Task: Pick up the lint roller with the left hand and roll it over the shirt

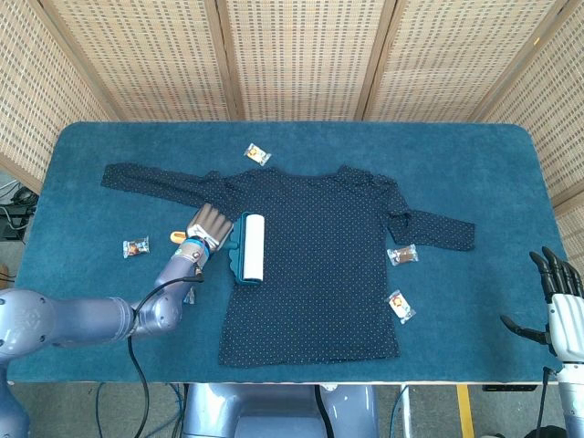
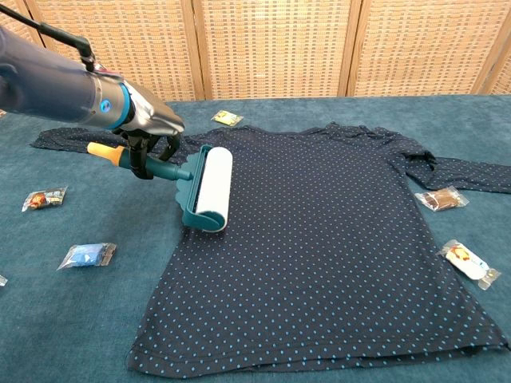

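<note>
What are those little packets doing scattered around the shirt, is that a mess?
They do look stray: small wrapped snacks lie loose on the table around the shirt, a few touching its edges. The shirt lies flat, and the left hand holds the lint roller on it.

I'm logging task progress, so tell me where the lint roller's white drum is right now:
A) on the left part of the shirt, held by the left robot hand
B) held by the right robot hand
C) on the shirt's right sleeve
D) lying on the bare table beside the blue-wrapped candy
A: the left robot hand grips the handle, and the lint roller sits on the dotted shirt near its left edge.
</note>
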Controlling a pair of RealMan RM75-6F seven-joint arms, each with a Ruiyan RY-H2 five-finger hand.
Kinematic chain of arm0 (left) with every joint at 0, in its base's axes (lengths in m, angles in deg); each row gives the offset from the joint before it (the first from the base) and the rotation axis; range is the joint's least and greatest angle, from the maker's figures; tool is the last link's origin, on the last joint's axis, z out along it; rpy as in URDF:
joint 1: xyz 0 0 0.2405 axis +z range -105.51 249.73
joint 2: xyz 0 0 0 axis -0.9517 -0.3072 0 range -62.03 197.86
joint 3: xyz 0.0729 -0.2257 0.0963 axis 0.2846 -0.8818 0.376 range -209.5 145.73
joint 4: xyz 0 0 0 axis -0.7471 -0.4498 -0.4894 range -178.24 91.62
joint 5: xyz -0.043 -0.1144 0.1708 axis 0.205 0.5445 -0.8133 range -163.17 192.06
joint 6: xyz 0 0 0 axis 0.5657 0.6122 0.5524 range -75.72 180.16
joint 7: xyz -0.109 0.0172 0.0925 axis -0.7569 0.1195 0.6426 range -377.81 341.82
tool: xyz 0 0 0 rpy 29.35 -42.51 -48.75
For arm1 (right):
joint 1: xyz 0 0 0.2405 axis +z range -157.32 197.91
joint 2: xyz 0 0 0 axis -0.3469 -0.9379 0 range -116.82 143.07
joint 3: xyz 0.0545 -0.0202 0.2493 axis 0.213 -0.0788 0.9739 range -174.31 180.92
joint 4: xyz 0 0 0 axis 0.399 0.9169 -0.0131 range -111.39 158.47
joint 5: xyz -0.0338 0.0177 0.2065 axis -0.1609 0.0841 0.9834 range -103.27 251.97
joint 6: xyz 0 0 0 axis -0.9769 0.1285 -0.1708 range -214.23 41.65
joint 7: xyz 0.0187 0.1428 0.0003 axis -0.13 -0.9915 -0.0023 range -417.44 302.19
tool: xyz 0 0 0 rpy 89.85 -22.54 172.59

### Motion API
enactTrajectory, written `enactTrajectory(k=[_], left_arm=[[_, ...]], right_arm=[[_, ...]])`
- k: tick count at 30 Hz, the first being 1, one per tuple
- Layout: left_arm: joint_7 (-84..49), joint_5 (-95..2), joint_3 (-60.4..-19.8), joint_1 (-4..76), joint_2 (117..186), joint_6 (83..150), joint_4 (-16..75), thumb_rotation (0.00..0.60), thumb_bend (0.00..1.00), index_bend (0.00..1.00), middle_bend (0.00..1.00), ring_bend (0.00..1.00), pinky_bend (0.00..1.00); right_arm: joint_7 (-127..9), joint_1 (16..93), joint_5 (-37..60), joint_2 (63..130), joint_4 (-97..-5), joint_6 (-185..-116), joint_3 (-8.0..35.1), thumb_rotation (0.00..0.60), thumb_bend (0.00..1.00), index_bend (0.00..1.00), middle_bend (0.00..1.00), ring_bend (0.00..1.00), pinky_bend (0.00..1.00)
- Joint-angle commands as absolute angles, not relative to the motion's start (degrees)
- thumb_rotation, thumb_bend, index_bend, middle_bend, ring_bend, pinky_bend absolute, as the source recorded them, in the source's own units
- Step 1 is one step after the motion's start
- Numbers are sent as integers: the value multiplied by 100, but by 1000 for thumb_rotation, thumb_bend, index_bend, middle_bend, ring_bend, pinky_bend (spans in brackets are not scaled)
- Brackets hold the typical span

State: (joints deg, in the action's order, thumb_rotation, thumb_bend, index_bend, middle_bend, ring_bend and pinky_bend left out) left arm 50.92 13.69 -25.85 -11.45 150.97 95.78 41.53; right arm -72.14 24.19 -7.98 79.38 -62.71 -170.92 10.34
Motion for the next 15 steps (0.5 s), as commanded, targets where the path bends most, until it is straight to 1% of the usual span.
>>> enactTrajectory(k=[1, 10, 15], left_arm=[[5233, 1601, -2522, -1321, 15309, 9594, 4011, 600, 755, 850, 899, 824, 695], [5488, 2114, -2531, -1691, 15795, 9569, 3584, 600, 754, 851, 898, 824, 695], [5631, 2437, -2633, -1900, 16037, 9549, 3341, 600, 754, 851, 898, 824, 695]], right_arm=[[-7268, 2425, -808, 7932, -6258, -17081, 1032, 600, 134, 39, 0, 0, 0], [-7471, 2425, -734, 7909, -6195, -17023, 1061, 600, 134, 39, 0, 0, 0], [-7565, 2432, -721, 7903, -6161, -16990, 1067, 600, 133, 39, 0, 0, 0]])
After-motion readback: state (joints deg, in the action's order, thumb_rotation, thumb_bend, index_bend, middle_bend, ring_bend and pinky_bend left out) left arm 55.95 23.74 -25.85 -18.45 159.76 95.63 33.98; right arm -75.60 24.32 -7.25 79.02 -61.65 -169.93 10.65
